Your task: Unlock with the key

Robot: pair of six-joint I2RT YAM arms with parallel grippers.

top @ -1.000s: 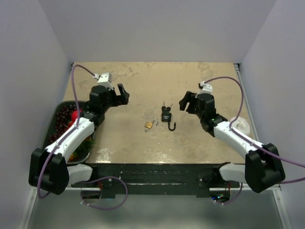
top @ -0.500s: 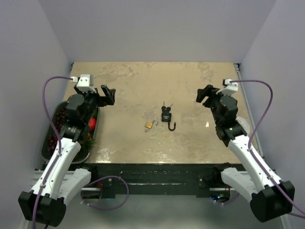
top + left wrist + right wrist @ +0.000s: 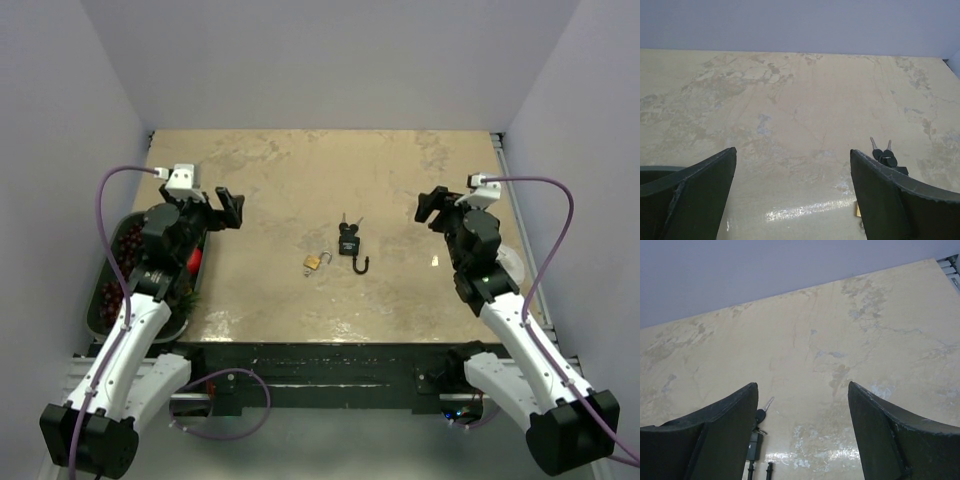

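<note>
A black padlock (image 3: 349, 245) with its shackle open lies at the middle of the table, two black-headed keys (image 3: 348, 221) at its far end. A small brass padlock (image 3: 314, 262) lies just to its left. My left gripper (image 3: 229, 208) is open and empty, raised at the table's left side. My right gripper (image 3: 430, 206) is open and empty at the right side. The left wrist view shows the keys (image 3: 883, 154) and a sliver of the brass padlock (image 3: 858, 210) by its right finger. The right wrist view shows a key (image 3: 762, 411) and the black padlock (image 3: 754, 446) by its left finger.
A dark tray (image 3: 108, 305) with red fruit (image 3: 190, 259) sits at the table's left edge under my left arm. A white round object (image 3: 512, 264) lies at the right edge beside my right arm. The table's dark front rail (image 3: 320, 360) runs along the near edge.
Both arms have drawn back from the padlocks to the table's sides and lifted over the last second. The padlocks and keys have not moved.
</note>
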